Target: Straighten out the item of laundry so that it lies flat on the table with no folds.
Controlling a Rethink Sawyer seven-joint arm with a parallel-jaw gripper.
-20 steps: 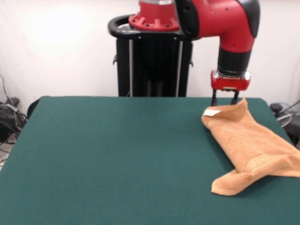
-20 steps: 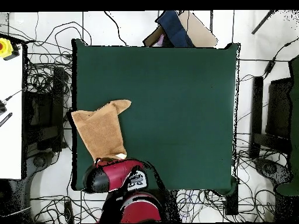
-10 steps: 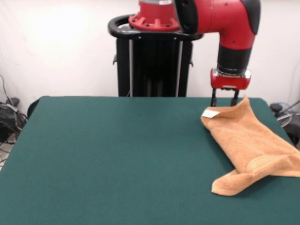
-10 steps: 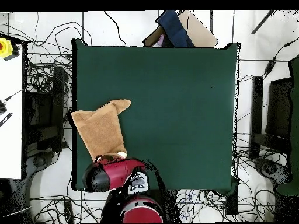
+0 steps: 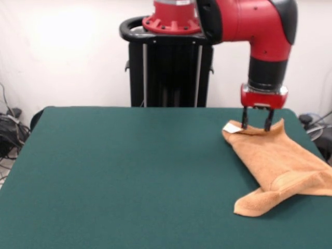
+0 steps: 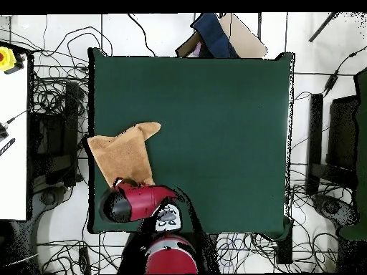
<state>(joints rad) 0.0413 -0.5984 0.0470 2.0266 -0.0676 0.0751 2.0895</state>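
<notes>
From the front, the towel [image 5: 275,166] lies bunched and folded near the surface's [image 5: 129,171] right edge, toward the corner on the robot's side. It is light orange-tan terry, narrow at the far end and widening toward the right edge, with one lobe curling out toward the camera. A woven band shows near the lower part, and a small white tag [image 5: 231,127] sits at the far corner. The hand [image 5: 255,124] points straight down at that far end, its two dark fingers spread and standing side by side along the raised edge of cloth — it looks like it reaches the hem, though I cannot tell whether it bears on it yet.

Terry like this is soft, light and limp, so it should drag easily over the felt but will not hold any shape. A pull at one corner will likely stretch only the nearest layer and leave the rest doubled. The better holds are probably the hemmed corners, where the cloth is thickest — the tagged corner or the tip of the curled lobe.

From overhead, the towel [image 6: 124,154] lies against the surface's [image 6: 215,129] left edge, in the half nearer the robot's base. One point reaches inward, and the red arm hides the end nearest the base. The rest of the green felt is bare, so there is room to spread the towel inward.
</notes>
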